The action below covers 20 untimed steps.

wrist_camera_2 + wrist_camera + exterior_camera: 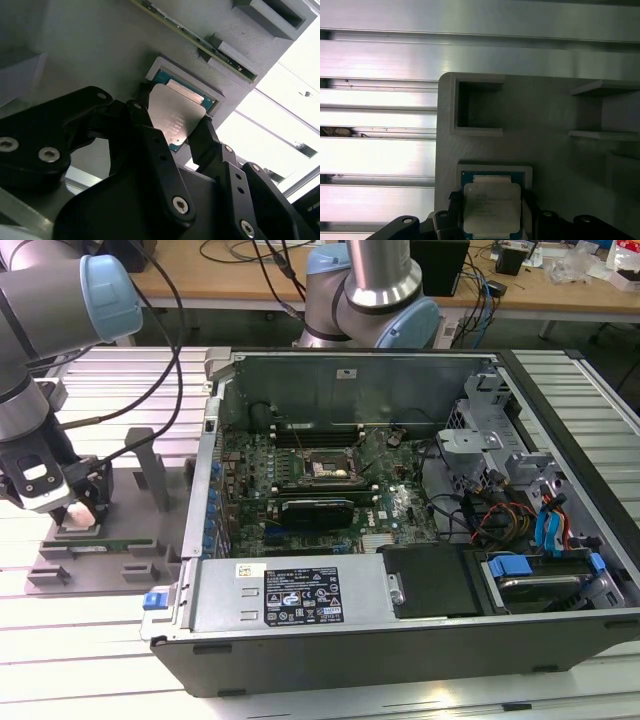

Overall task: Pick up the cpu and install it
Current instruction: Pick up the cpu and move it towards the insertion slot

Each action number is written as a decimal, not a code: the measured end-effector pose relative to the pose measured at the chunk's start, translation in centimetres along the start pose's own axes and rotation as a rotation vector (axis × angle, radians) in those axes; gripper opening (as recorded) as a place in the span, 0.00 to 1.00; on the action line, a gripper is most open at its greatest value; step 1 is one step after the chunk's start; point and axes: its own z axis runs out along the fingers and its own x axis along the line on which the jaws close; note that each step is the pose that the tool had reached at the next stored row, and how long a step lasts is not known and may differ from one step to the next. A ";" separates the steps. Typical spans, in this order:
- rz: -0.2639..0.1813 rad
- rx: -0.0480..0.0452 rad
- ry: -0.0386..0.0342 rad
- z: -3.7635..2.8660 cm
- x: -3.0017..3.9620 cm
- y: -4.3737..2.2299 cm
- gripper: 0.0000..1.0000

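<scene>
Grey plastic fixture (60, 572) is sitting on the slatted aluminium table (80, 660), just beside the open computer case (420, 630) on the exterior view's left; my gripper (75, 512) is hanging low over it. A green memory stick (112, 543) is lying just beside me along the fixture, and an upright post (145, 455) is standing close behind. A second arm (370, 285) is looming at the far side of the case, and the motherboard socket (325, 468) is sitting inside it, both well apart from me.

Both wrist views are showing what my wrist is covering in the exterior view. The cpu (176, 116) (492, 207) is lying silver top up at its raised-rim pocket; my fingers (145, 122) are pressing on two opposite edges, so I'm clamping it. The first wrist view is also showing a square recess (477, 107) near the pocket.

I can't tell whether the chip is sitting on the pocket floor or just off it; my own black links are hiding one corner in the second wrist view.
</scene>
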 end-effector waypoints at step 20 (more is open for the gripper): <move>0.000 -0.0001 0.0000 -2.05 0.00 -0.03 0.55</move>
